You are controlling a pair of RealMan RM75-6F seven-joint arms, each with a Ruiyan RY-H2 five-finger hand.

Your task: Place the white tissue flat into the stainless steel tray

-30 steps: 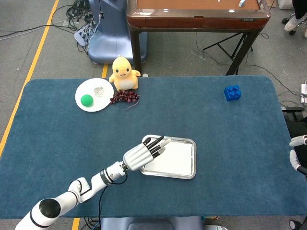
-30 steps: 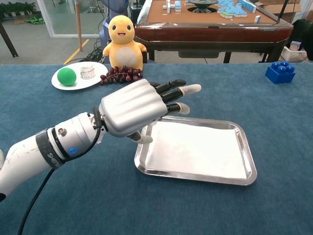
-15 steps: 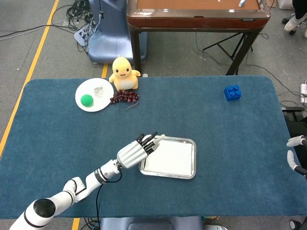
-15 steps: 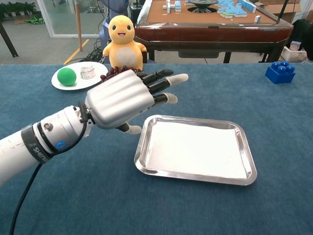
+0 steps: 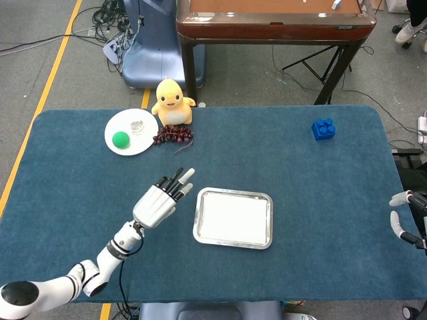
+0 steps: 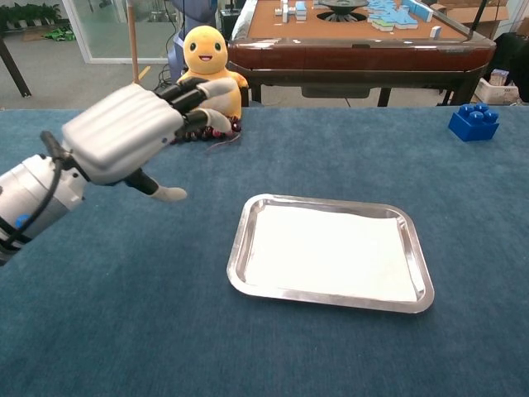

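Head view, white tissue [image 5: 234, 218] flat w/in tray [image 5: 233, 242] rims, left hand [image 5: 162, 198] spread, empty, beside tray's left edge.

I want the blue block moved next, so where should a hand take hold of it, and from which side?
Probably grip the blue block across its flat side walls, coming down from above; the studs on top are poor to pinch. It sits alone on the table, so nothing crowds it. The right hand looks nearer.

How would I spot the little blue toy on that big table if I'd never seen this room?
Start from the blue-covered table and look to its far right corner, well away from the steel tray in the middle. There, standing alone, is a blue building block with round studs on top, the only bright blue thing there, with nothing close beside it.
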